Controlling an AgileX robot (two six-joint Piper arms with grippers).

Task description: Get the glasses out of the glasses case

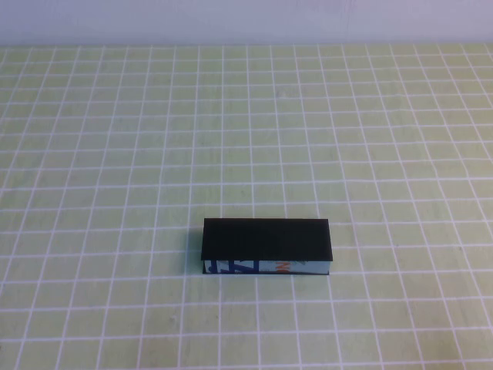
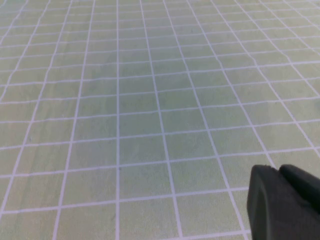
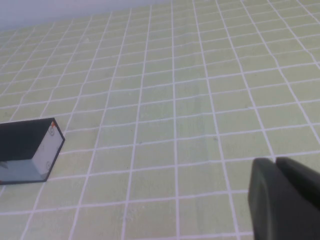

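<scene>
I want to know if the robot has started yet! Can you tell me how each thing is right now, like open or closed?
glasses case: lid shut, lying flat on the table, nothing touching it.
glasses: not visible in any view.
left gripper: only a dark part shows in its wrist view, over bare checked cloth; holding nothing visible.
right gripper: only a dark part shows, off to the side of the case, not touching it.

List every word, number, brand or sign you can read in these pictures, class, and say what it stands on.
Glasses case, light blue front side below the closed black lid: dark blue and orange print, too blurred to read.
Green grid tablecloth: white lines only, no text.
Left gripper and right gripper, each at its wrist view's edge above the cloth: no markings.
Nothing legible anywhere.
</scene>
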